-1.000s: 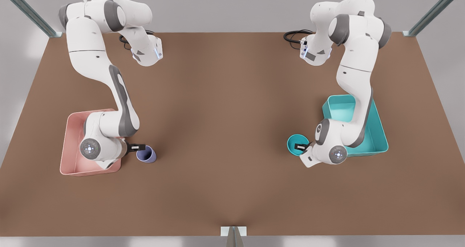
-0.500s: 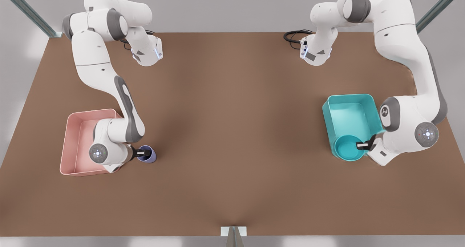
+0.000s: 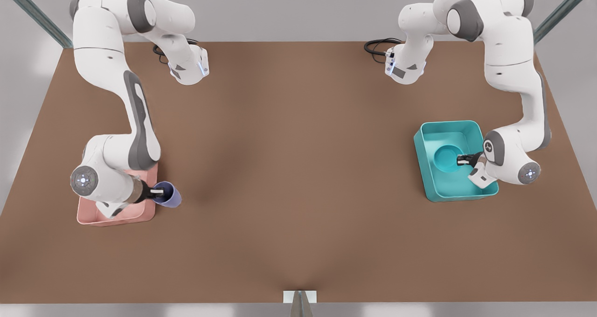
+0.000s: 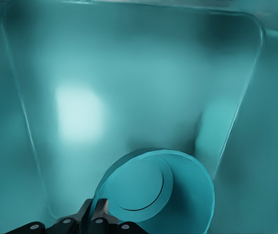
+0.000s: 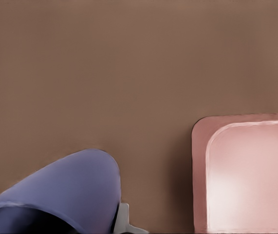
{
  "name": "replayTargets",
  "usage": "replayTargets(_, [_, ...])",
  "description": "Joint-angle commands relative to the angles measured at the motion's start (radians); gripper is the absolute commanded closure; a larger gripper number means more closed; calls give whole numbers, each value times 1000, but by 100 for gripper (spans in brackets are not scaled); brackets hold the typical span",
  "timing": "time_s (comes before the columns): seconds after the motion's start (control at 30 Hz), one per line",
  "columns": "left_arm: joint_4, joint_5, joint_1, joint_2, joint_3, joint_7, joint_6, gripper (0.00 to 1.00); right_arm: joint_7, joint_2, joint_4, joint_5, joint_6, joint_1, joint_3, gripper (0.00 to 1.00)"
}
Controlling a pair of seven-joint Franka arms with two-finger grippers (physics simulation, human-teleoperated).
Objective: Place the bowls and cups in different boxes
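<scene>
I read the small round glossy teal bowl (image 3: 447, 157) inside the teal rectangular open-top plastic bin (image 3: 454, 192), roughly mid-bin, sitting toward the bin's 12 o'clock half in the front view. The left claw (image 3: 461, 159) pinches the bowl's rim at its 3 o'clock side; in the left wrist view the dark fingers (image 4: 96, 222) clamp the near edge of the bowl (image 4: 158, 192), which appears tilted against the bin floor (image 4: 129, 87). I cannot tell whether the bowl touches the floor.

The small lavender-purple tapered cup without handle (image 3: 169, 194) is at the 3 o'clock edge of the pale pink rectangular open-top plastic bin (image 3: 116, 219), outside its wall, tilted with its mouth toward the claw. The right claw (image 3: 157, 192) pinches the cup at its rim. In the right wrist view the cup (image 5: 65, 190) is close in, with the pink bin's rounded corner (image 5: 199, 131) beside it over the brown bench (image 5: 129, 63).

On the brown bench (image 3: 289, 168) the two bins are well apart, pink at 9 o'clock, teal at 3 o'clock.
</scene>
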Motion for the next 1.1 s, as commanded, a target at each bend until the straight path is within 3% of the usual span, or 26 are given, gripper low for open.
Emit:
replayTargets(0.0, [-6, -15, -1, 4, -2, 144, 128, 79, -454, -41, 5, -24, -183, -68, -9, 79])
replayTargets(0.03, [-6, -15, 0, 9, -2, 144, 126, 79, -527, -47, 5, -36, -184, -95, -27, 79])
replayTargets(0.07, [-1, -12, 0, 6, -4, 144, 117, 33, -601, -53, 1, -39, -190, -110, -70, 79])
replayTargets(0.1, [2, -9, 2, -17, -4, 175, 94, 0, -656, -46, 0, -38, -189, -127, -109, 79])
replayTargets(0.17, [91, 20, -1, -100, 25, 135, -99, 0, -683, -12, 8, -38, -175, -179, -110, 79])
replayTargets(0.23, [289, 106, -46, -149, 13, 6, -355, 0, -683, 48, 9, -29, -103, -193, -109, 79])
replayTargets(0.33, [440, 235, -58, -221, -249, -187, -486, 0, -681, 117, 11, -21, 34, -190, -107, 79])
replayTargets(0.47, [562, 146, -109, -321, -301, -190, -530, 0, -676, 154, 11, -21, 80, -187, -107, 79])
replayTargets(0.5, [602, 149, -113, -313, -301, -189, -532, 0, -670, 160, 11, -18, 80, -187, -107, 59])
replayTargets(0.53, [628, 201, -129, -289, -300, -190, -530, 0, -670, 171, 11, -15, 80, -188, -106, 10])
replayTargets(0.57, [628, 198, -135, -289, -301, -190, -530, 0, -678, 172, 11, -7, 80, -190, -106, 0])
replayTargets(0.77, [626, 192, -158, -301, -324, -195, -556, 0, -669, 137, 12, 19, 18, -184, -96, 2])
replayTargets(0.87, [623, 194, -156, -298, -321, -193, -569, 0, -493, -9, 17, 19, -222, -130, -81, 0])
replayTargets(0.93, [620, 192, -158, -295, -321, -195, -587, 0, -238, -55, 124, -102, -460, -72, -81, 0])
replayTargets(1.0, [618, 192, -159, -292, -321, -193, -587, 0, -48, -82, 239, -158, -590, 10, -73, 0])
replayTargets(1.07, [617, 192, -162, -290, -321, -195, -590, 0, 12, -219, 219, -164, -627, -13, -32, 0])
